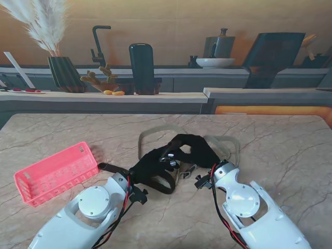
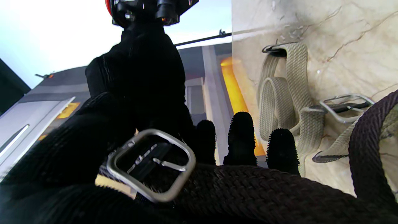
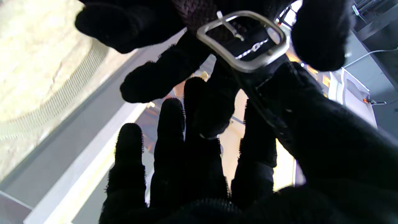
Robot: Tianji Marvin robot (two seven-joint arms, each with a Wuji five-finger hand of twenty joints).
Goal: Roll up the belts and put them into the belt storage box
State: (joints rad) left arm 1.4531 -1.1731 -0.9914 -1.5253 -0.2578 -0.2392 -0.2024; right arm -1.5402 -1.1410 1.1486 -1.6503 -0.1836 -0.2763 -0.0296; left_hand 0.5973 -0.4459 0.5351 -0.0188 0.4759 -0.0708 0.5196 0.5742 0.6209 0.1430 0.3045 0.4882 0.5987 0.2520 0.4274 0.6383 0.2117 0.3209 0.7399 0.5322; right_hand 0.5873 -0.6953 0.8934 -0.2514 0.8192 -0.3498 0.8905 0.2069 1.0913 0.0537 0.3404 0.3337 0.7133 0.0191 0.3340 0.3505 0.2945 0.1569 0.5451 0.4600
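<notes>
My two black-gloved hands meet over the middle of the table, the left hand [image 1: 153, 163] and the right hand [image 1: 199, 150], with a black woven belt [image 1: 162, 182] between them. Its silver buckle [image 2: 152, 165] sits at the left palm and the strap [image 2: 248, 186] runs across that hand under its fingers [image 2: 242, 137]. In the right wrist view the buckle [image 3: 245, 40] is ringed by left fingertips [image 3: 155, 77], and its strap end lies along my right thumb while the other right fingers [image 3: 174, 149] stand spread. The pink belt storage box [image 1: 57, 175] lies at the left.
Two beige belts lie loose on the marble just beyond the hands, one to the left [image 1: 150, 134] and one to the right [image 1: 228, 142]; their loops and metal buckles [image 2: 345, 105] show in the left wrist view. A counter with a vase, bottle and bowl stands behind the table.
</notes>
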